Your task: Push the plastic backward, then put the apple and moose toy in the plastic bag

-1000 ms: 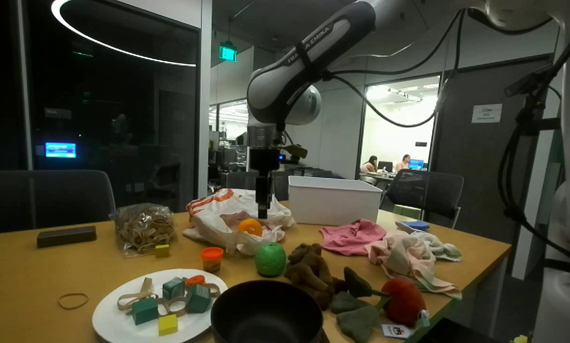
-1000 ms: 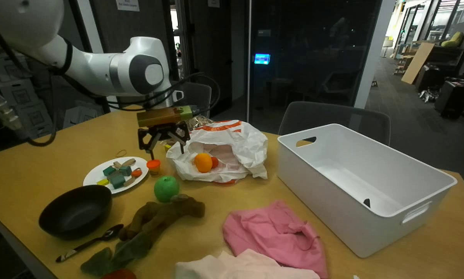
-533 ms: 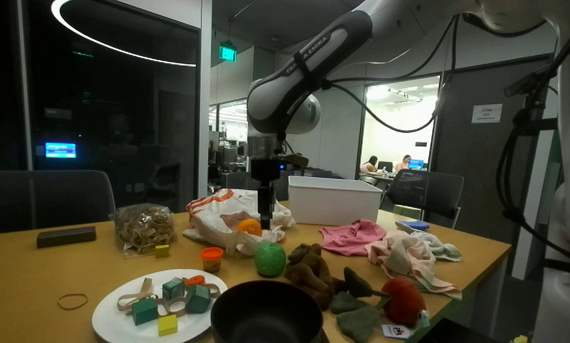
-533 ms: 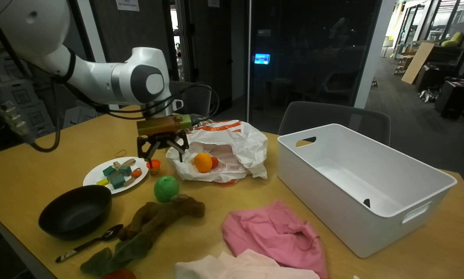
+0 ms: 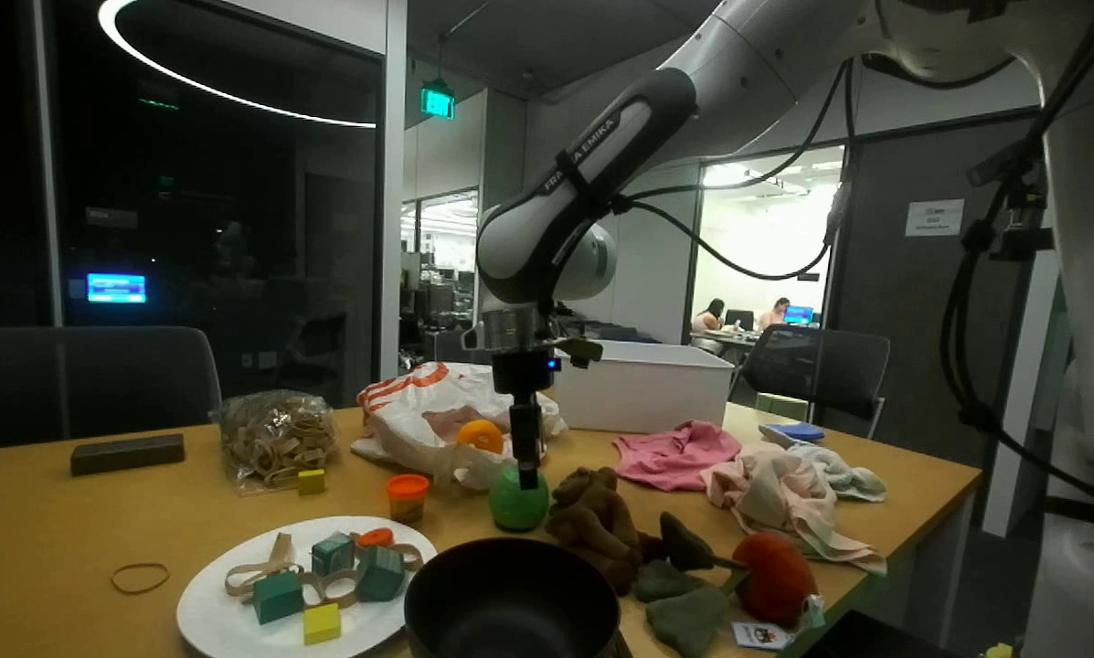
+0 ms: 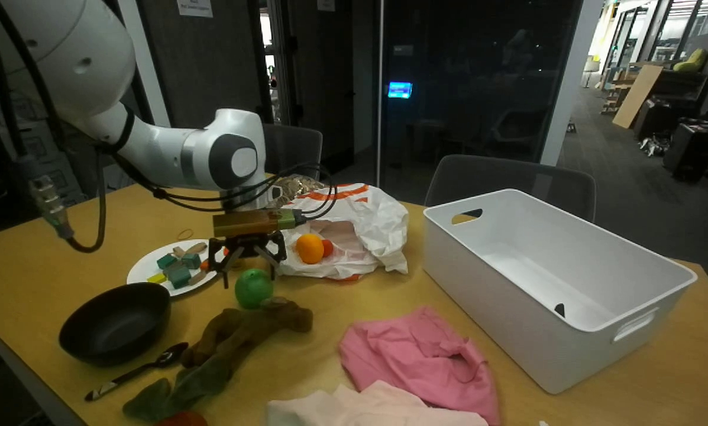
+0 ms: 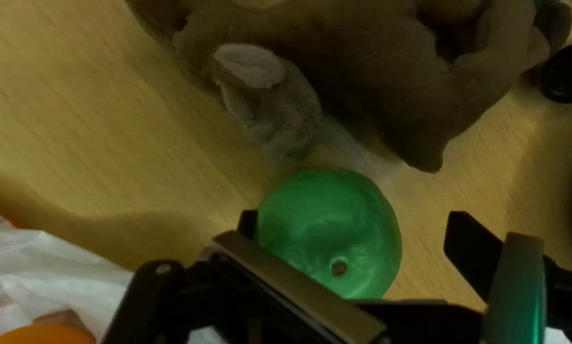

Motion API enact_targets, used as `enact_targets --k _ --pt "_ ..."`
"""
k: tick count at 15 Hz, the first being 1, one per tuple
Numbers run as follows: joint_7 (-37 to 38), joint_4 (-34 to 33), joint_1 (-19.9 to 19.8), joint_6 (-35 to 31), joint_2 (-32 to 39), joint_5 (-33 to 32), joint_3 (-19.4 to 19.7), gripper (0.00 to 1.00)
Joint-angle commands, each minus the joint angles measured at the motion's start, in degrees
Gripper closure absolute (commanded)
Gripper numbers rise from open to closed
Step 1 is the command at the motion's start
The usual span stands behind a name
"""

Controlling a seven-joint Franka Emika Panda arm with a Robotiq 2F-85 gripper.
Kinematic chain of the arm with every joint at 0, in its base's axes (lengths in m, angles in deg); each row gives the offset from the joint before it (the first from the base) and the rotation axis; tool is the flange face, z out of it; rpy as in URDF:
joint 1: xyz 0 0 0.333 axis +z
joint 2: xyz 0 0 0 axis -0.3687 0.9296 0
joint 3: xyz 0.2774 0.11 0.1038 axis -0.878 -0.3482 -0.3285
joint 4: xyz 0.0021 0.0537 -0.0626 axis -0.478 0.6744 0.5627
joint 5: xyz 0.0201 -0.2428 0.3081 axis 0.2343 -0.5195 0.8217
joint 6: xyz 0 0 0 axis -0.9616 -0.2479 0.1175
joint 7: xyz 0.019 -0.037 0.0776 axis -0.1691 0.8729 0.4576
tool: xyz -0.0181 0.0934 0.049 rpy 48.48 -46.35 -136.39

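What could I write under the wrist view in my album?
An open hand frames a green apple; brown moose toy at the top, white plastic bag at lower left.

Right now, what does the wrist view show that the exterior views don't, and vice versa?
Only the wrist view clearly shows the small brown spot on the round green apple. Only the exterior views show the rectangular white plastic bin and crumpled pink cloth. All share the apple, brown plush moose toy and crinkled white plastic bag.

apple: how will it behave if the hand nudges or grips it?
Apple will likely roll if nudged: it's round. Might slip when squeezed: skin looks shiny. Probably holds its shape: rounded, not slumped like the moose.
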Motion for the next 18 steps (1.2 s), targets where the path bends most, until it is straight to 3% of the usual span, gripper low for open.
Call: enact_targets --k 1,4,5,9,14,18 --pt "-4.97 0.63 -1.56 -2.31 0.97 2.92 -0.57 0.00" --pt "-7.34 0.85 -2.45 -4.91 2.02 4.04 -0.41 0.00" --pt "-7.72 0.70 -2.79 -5.03 2.28 4.49 -0.39 0.25" --pt "-6.60 0.55 -3.44 -3.73 1.38 4.03 0.26 0.45" --pt "-5.07 1.65 -3.79 -7.86 -4.05 3.60 1.12 0.45" --pt "-0.23 -0.28 -2.80 -15.16 -4.12 0.68 1.91 0.45"
